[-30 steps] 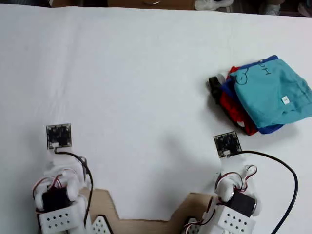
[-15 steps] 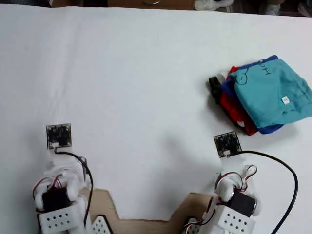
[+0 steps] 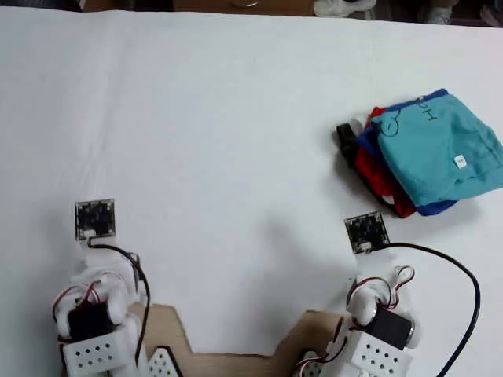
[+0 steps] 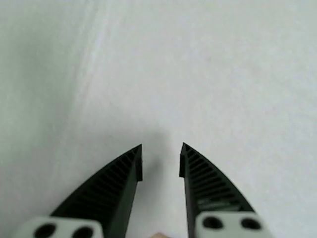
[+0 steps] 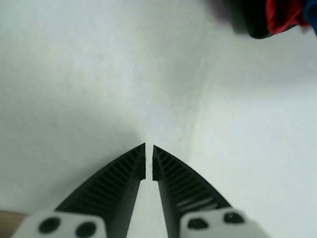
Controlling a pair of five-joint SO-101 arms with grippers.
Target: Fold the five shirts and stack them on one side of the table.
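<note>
Resting both arms at the near edge of the table [image 3: 236, 118], well apart from the shirts [image 3: 428, 149]. Holding the left jaws slightly parted on nothing, the right jaws all but closed, also empty. Showing the shirts folded and stacked at the table's right side, teal on top. Judging them soft, light and limp; probably calling for a pinch at a folded edge
</note>
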